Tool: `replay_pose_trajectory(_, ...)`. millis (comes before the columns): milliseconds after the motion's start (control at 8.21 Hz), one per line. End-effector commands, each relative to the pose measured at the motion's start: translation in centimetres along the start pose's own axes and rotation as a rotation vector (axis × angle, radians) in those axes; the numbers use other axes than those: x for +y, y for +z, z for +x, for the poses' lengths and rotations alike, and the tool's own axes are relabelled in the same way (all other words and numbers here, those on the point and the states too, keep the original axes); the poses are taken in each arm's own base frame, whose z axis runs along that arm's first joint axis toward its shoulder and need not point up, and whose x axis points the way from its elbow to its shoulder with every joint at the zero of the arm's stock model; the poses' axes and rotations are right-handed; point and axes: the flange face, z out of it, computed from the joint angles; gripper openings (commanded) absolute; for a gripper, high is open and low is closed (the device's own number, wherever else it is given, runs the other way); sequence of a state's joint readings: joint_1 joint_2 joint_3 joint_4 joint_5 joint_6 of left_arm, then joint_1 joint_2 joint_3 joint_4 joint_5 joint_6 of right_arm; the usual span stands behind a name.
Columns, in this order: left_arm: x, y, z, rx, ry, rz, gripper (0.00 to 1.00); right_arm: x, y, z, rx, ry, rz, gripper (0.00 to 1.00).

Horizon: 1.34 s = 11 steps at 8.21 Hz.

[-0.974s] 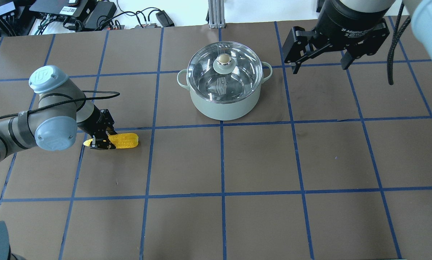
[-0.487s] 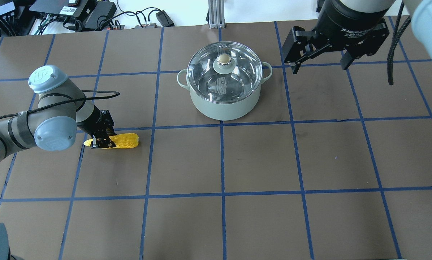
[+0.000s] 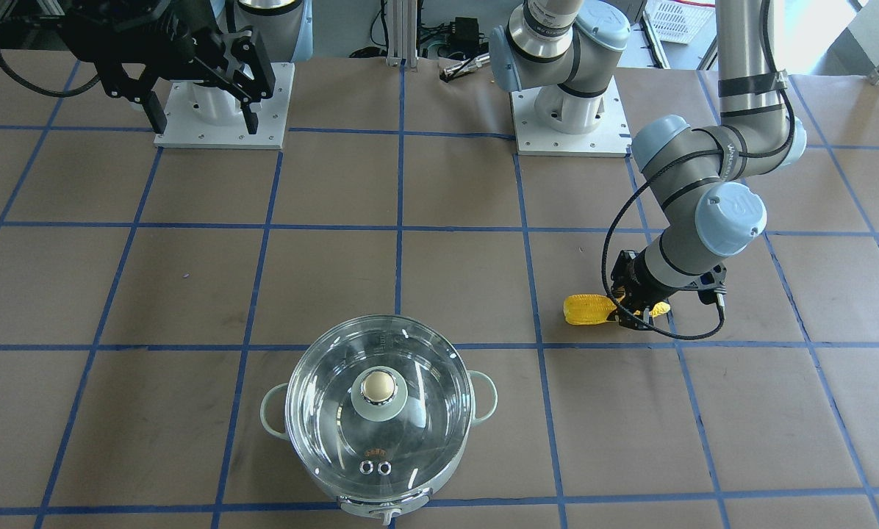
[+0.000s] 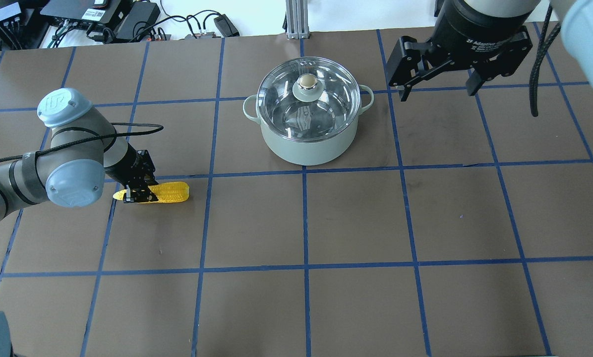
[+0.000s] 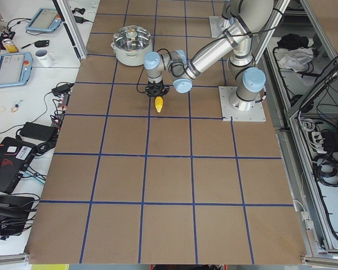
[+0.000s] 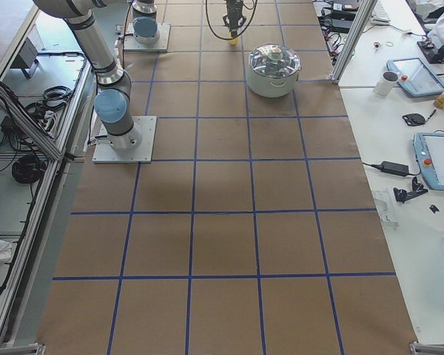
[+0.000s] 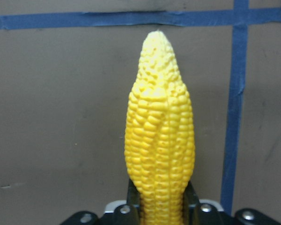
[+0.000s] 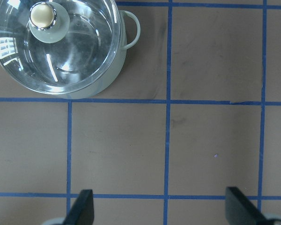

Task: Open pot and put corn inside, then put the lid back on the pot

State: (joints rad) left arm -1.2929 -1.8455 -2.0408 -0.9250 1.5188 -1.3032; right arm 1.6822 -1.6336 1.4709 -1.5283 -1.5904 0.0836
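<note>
At eight o'clock from the pot [image 4: 306, 146] in the overhead view, corn [image 4: 171, 192] lying on the surface [image 4: 356, 223], pinched by the left end effector [image 4: 139, 194]. Only in the left wrist view, fingers [image 7: 132, 194] tight on both sides. Lid [image 4: 326, 106] on the pot, near the far edge. Right end effector [image 4: 438, 94] at three o'clock, spread wide, touching nothing. Open room between corn and pot.

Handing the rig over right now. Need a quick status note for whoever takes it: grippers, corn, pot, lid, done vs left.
Left gripper: shut on the corn, low at the table.
Right gripper: open, empty, raised to one side of the pot.
Lid: seated on the pot, untouched.
Done: corn gripped.
Left: take the lid off, drop the corn in, put the lid back.
</note>
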Motion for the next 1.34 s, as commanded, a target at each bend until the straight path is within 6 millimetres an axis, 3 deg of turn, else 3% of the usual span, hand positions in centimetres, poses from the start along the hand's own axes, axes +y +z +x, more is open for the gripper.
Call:
replay_pose_trajectory(0,0.1,-0.2,0.0,0.003,0.0,0.002,0.07,-4.8,2.6,-0.8,-0.034,0.017,0.039,1.0)
replay_pose_trajectory(122,0.0,-0.3,0.0,0.006,-0.002,0.005,0.07,-7.8,3.4,-1.2,-0.046,0.054,0.065,1.0)
replay_pose_trajectory(365,0.1,-0.4,0.0,0.004,-0.002,0.004,0.06,-14.2,8.3,-3.9,-0.137,0.131,0.122,1.0)
replay_pose_trajectory(609,0.1,-0.1,-0.1,-0.001,0.001,0.001,0.06,-14.8,13.0,-11.1,-0.116,0.078,0.154,1.0)
replay_pose_trajectory(852,0.1,-0.3,0.0,0.003,0.001,-0.002,0.05,-15.7,17.2,-14.7,-0.116,0.054,0.172,1.0)
replay_pose_trajectory(1096,0.1,-0.5,0.0,0.003,-0.002,0.004,0.04,-16.2,22.3,-15.9,-0.058,-0.032,0.119,1.0)
replay_pose_trajectory(1217,0.2,-0.8,0.0,0.007,-0.002,0.005,0.03,-16.3,22.4,-15.9,-0.058,-0.036,0.125,1.0)
